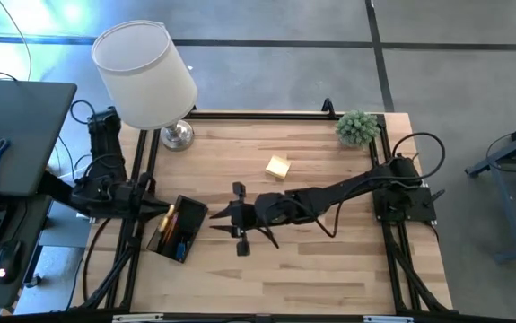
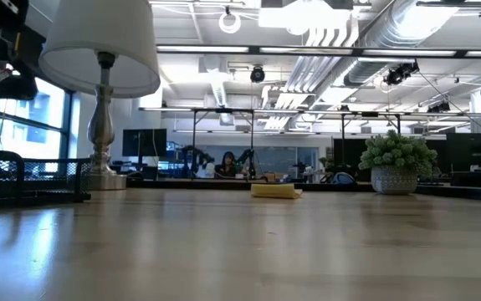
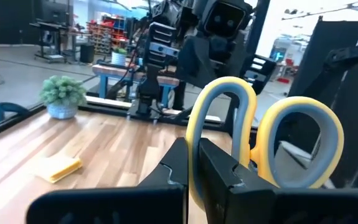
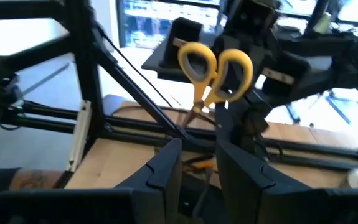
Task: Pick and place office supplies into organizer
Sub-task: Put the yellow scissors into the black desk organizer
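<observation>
Nearest my left wrist camera, the yellow-handled scissors (image 3: 263, 146) filled the view, their two glossy loops lined in grey and standing up out of the left gripper (image 3: 194, 171), whose dark fingers were clamped together on them. From above, that gripper (image 1: 150, 199) sat at the bench's left edge, just over the organizer (image 1: 179, 230), so I judged the scissors were about to go in but were not yet released.

The organizer was a black rectangular tray of fine mesh. I could see orange and blue bits inside it, probably pencils and a small piece already placed, though I couldn't tell which compartment held which.

My right gripper (image 1: 240, 220) hung near mid-bench, just right of the tray. Its fingers (image 4: 166, 165) stood a little apart with nothing between them, pointed at the scissors across the way.

What was left, as far as I could see: a yellow sticky-note pad (image 1: 277, 167), a flat soft-edged square, lay alone on the pale wood-grain bench (image 1: 329, 269), well apart from the tray. I'd call the job mostly done, with the scissors in hand and the pad to fetch.

The white-shaded lamp (image 1: 145, 72) and a spiky green plant (image 1: 357, 127) stood at the far edge
</observation>
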